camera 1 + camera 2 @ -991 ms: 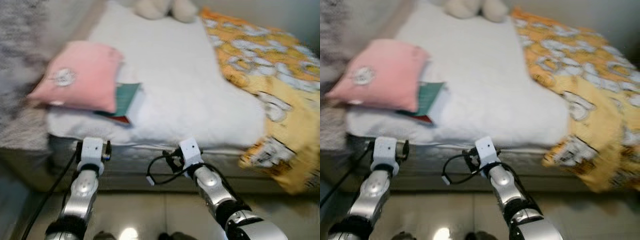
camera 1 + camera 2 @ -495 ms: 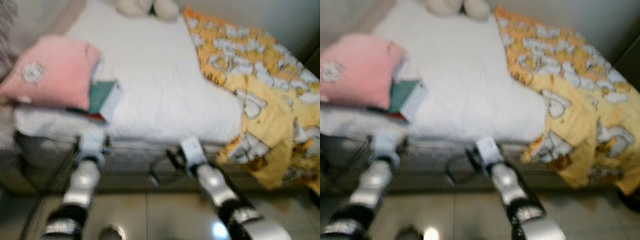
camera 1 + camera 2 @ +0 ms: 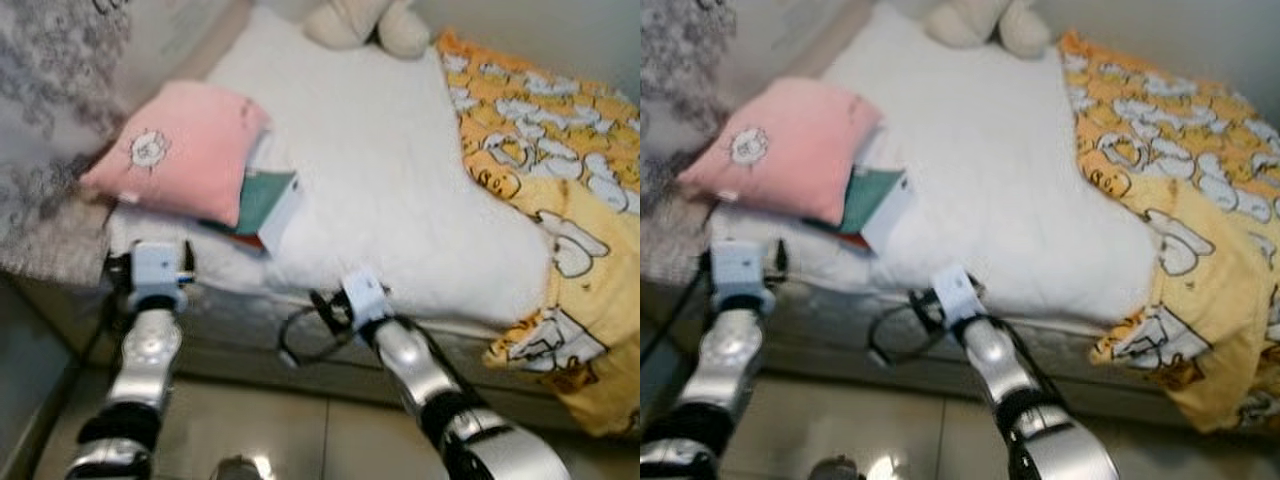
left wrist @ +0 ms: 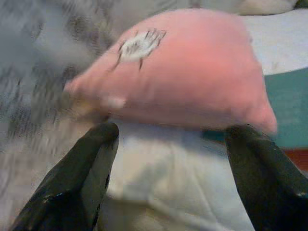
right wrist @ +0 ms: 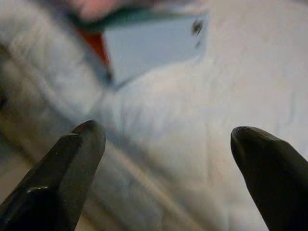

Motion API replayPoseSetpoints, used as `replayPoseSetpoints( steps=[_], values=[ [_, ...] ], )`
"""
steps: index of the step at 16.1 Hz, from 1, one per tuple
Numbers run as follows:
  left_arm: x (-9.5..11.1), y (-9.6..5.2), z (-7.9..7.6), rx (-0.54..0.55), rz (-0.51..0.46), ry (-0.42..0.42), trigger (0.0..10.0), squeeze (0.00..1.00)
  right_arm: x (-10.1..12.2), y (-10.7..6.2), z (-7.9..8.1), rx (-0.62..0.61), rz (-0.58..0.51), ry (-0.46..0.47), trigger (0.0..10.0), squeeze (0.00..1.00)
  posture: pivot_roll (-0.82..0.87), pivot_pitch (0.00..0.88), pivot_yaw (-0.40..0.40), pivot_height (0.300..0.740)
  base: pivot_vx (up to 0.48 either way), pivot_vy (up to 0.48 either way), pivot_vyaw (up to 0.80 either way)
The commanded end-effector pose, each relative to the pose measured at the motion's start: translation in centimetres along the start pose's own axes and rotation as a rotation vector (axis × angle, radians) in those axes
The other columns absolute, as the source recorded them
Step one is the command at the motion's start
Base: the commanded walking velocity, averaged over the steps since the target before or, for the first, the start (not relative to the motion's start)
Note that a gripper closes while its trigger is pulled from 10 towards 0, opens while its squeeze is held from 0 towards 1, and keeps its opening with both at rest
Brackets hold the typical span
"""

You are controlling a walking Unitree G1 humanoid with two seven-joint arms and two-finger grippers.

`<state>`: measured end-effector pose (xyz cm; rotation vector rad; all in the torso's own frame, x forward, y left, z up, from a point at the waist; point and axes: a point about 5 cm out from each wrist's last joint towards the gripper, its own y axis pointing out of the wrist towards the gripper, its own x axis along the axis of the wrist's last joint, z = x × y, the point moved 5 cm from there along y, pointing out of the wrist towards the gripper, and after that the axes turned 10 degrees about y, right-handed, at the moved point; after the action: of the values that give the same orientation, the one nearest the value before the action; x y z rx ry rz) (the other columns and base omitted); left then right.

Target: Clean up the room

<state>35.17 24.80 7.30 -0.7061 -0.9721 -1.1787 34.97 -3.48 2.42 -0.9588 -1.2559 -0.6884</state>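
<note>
A pink pillow [image 3: 180, 150] with a sheep patch lies at the near left corner of the bed, on the white duvet [image 3: 370, 170]. A teal book [image 3: 265, 198] sticks out from under it, with a red one [image 3: 243, 240] beneath. My left gripper [image 4: 171, 139] is open, low at the bed's edge, with the pillow [image 4: 183, 72] just beyond its fingers. Further right my right gripper [image 5: 167, 132] is open too, facing the duvet and the teal book's page edge [image 5: 154, 43]. Neither holds anything.
A yellow patterned blanket [image 3: 560, 200] covers the bed's right side and hangs over the near edge. A cream plush toy [image 3: 365, 25] sits at the far end. Grey patterned fabric [image 3: 50, 120] hangs at the left. Tiled floor [image 3: 270, 430] lies below my arms.
The whole view has swung and sharpened as the camera moved. Both arms stay low at the bed's near edge; my left wrist now sits under the pillow's near corner.
</note>
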Motion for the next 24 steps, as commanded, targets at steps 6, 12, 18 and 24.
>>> replayPoseSetpoints(
  steps=[6,12,18,24],
  values=[
    [3.1,0.6,-0.8,-0.012,-0.111,0.027,10.0,0.00,0.8,0.0,-1.5,-0.056,-0.032,-0.003,10.0,0.00,0.21,0.055,-0.156,0.716,0.340,0.339,0.00],
    [6.1,1.2,1.0,0.047,-0.201,0.073,10.0,0.00,3.9,1.5,-2.9,-0.127,-0.081,0.192,10.0,0.00,0.22,0.084,-0.158,0.716,0.342,0.336,0.00],
    [11.0,-0.8,4.0,0.075,-0.365,0.172,10.0,0.00,4.8,1.7,-6.5,-0.340,-0.089,0.532,10.0,0.00,0.31,0.206,-0.132,0.716,0.057,0.056,0.00],
    [12.7,-3.2,5.4,0.111,-0.394,0.226,10.0,0.00,7.1,0.5,-10.0,-0.423,-0.235,0.535,10.0,0.00,0.32,0.251,-0.153,0.716,0.000,0.000,0.00]
  ],
)
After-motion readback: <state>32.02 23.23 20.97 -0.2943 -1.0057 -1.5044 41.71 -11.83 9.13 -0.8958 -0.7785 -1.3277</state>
